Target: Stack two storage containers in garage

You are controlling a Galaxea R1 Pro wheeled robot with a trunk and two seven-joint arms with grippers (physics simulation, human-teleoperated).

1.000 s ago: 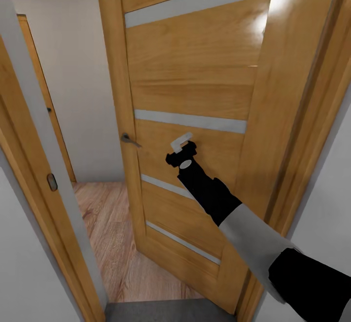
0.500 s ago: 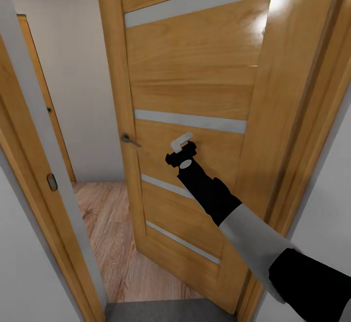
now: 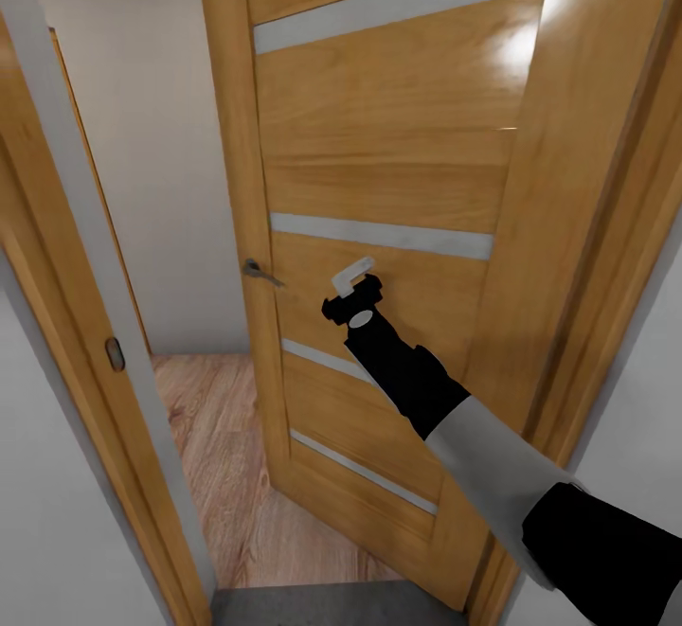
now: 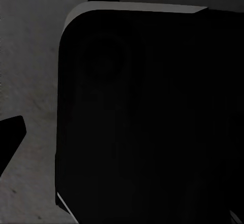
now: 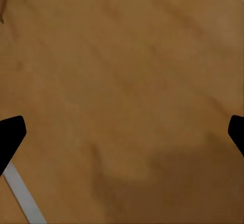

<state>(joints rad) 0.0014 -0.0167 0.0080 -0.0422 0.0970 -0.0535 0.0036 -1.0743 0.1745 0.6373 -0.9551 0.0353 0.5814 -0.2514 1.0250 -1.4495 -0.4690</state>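
— What has changed in the last second?
— The whole head view has slid slightly; the camera moved, while the right gripper (image 3: 352,277) stays against the door (image 3: 379,162), fingers spread wide, holding nothing.
— The left one?
— Its fingers' state cannot be told.
— The containers? Any writing?
— No containers here; no writing legible.

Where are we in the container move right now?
No container is in sight, so nothing shows as done. In hand: the right gripper, jaws open and empty, faces the orange-wood door, which stands ajar onto wood plank flooring. Left: fetching both containers and stacking them on the garage floor.
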